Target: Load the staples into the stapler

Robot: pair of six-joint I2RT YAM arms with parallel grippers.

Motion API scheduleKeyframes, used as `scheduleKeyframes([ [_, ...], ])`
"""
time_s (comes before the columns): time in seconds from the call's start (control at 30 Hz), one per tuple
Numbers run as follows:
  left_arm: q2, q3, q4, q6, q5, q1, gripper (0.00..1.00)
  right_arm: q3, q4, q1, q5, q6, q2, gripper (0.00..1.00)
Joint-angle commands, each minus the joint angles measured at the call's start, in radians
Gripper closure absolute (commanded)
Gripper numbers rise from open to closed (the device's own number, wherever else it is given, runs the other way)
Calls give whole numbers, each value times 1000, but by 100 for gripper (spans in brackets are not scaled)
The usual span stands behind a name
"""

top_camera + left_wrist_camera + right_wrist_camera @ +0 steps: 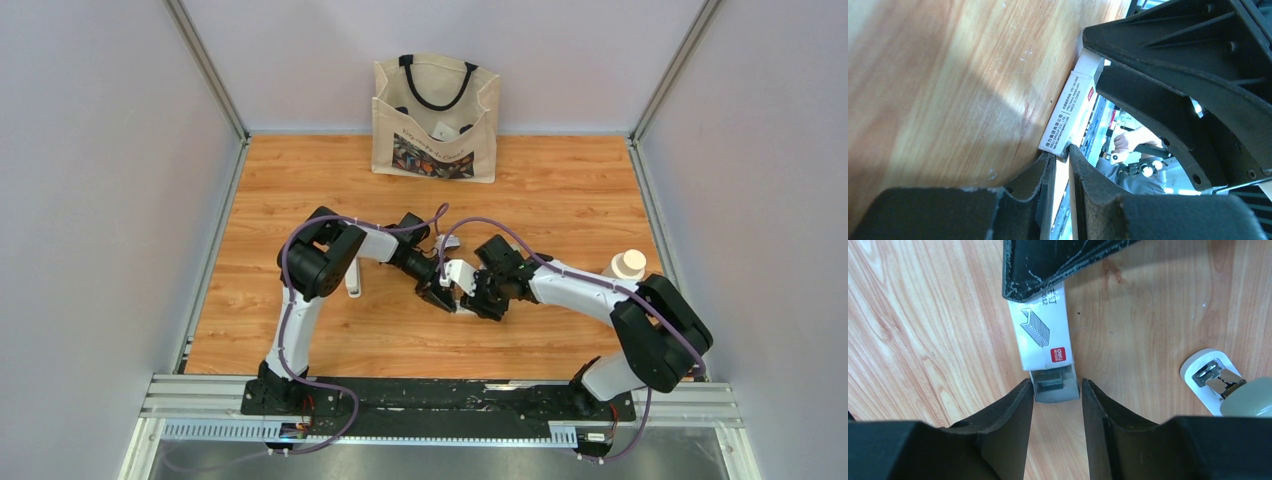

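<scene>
Well, in the top view the two arms meet over the middle of the wooden table [560, 200]. The left gripper [432, 288] and right gripper [482, 292] share a small white staple box [458, 273] between them.

The left wrist view shows that box edge-on, its printed side just above the table. Its near end is pinched between the left jaws, which are drawn almost together on it.

In the right wrist view the box's grey inner tray [1055, 394] pokes out toward the camera. The right jaws stand partly open with a pad against each side of the tray, so they seem to grip it. The step in hand looks like drawing the tray out. To do that well, the pull should run straight along the box and stay level while the left side holds firm; otherwise the tray may jam or tip its load.

The staples [1049, 380] sit in the tray's mouth. They are a short, ridged strip of grey metal, far smaller than the stapler [1208, 377], which lies open on the table just to the right.
</scene>
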Motion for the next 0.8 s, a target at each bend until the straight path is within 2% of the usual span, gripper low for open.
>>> scheduleKeyframes([
  [0.0, -49, 21, -23, 34, -11, 14, 77, -21, -1, -24, 17, -19, -22, 57],
  [0.3, -65, 24, -30, 42, -8, 42, 77, -35, -1, -72, 2, -30, -46, 56],
  [0.47, -52, 23, -30, 39, -8, 40, 77, -15, 17, -71, -15, -31, -34, 38],
  [0.77, -48, 29, -30, 35, -8, 17, 77, 34, 13, -43, -61, -43, 15, 30],
])
